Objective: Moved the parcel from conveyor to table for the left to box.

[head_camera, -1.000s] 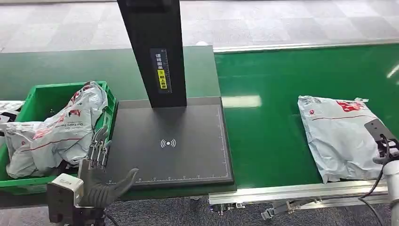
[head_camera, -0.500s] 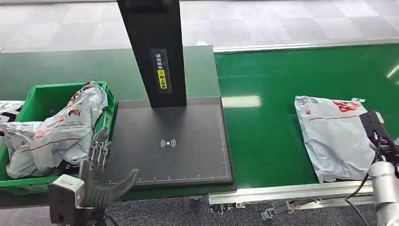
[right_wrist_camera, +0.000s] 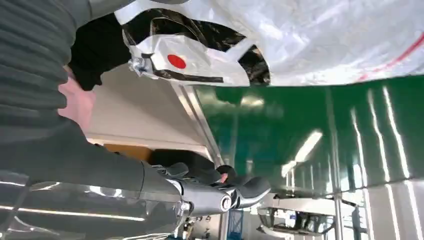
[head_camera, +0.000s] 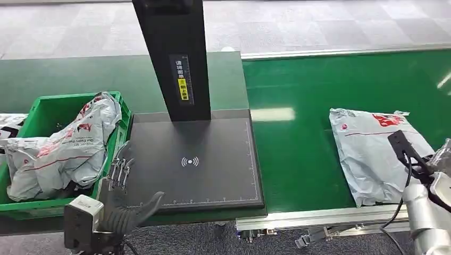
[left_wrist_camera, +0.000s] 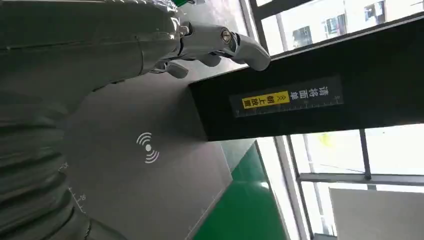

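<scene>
Head view: one grey parcel (head_camera: 372,159) is lying flat on the green conveyor (head_camera: 308,133), near its front edge toward the right end. Red logo print and a small red dot are showing on the parcel; the lettering is too small to read. The right robot hand (head_camera: 412,154) is reaching over the parcel's right side, dark fingers on or just over the plastic; whether it is gripping cannot be told. In the right wrist view the parcel (right_wrist_camera: 300,40) is sitting just ahead of that hand, red dot label facing the camera.

The left robot hand (head_camera: 119,186) is hovering at the front left corner of the dark scanning bench (head_camera: 213,180), fingers apart, holding nothing. A white wireless-signal icon (head_camera: 190,161) is printed at the bench's middle. One black post (head_camera: 175,53) is rising from the back edge, carrying a yellow-and-white label (head_camera: 182,79) in Chinese characters, not legible here.

One green crate (head_camera: 48,111) is standing beside the bench's left edge, holding bagged parcels (head_camera: 64,149) with red print; "Our Every Purchase" is partly readable
</scene>
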Robot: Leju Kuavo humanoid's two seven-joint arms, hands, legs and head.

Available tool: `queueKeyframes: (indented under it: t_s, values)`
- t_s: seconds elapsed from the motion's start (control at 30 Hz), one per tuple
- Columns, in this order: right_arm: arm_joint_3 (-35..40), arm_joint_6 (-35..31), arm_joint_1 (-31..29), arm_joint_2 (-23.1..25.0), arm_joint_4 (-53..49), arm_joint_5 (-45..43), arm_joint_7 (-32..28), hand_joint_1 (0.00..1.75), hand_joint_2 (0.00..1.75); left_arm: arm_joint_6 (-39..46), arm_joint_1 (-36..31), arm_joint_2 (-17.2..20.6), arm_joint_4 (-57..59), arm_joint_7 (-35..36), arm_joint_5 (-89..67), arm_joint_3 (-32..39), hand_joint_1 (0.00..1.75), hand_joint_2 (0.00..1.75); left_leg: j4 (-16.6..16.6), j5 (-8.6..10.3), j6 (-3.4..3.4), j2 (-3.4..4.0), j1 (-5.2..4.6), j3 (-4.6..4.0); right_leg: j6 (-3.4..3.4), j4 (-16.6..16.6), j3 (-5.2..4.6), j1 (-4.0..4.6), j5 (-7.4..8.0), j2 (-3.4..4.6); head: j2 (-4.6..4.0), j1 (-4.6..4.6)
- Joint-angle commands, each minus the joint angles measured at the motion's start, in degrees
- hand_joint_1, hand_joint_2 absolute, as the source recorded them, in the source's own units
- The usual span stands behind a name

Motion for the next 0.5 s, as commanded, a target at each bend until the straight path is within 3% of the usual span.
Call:
queueKeyframes:
  t_s: [0.03,0.23,0.5]
  values:
    - [2.01,15.31,0.12,0.59,6.33,-0.58,4.71,0.0,1.75,-0.57,-1.57,2.49,4.08,0.17,1.13,-0.8,0.0,1.75,-0.1,0.01,-0.04,0.01,0.07,0.16,-0.1,-0.14,0.17,0.07,0.03,0.04,0.0,0.0]
    - [2.44,21.69,1.37,1.64,7.19,-4.6,1.0,0.0,1.75,0.09,-0.78,3.26,3.98,0.33,1.48,-0.69,0.0,1.75,-0.2,0.03,-0.08,0.03,0.07,0.27,-0.17,-0.23,0.26,0.08,0.06,0.07,0.0,0.0]
    - [5.21,24.82,1.27,3.81,7.44,-7.06,-1.03,0.0,1.75,0.82,-0.1,2.74,2.95,0.91,1.36,-0.25,0.0,1.75,-0.18,0.0,-0.08,0.22,0.1,0.28,-0.17,-0.22,0.23,0.11,0.08,0.26,0.0,0.0]
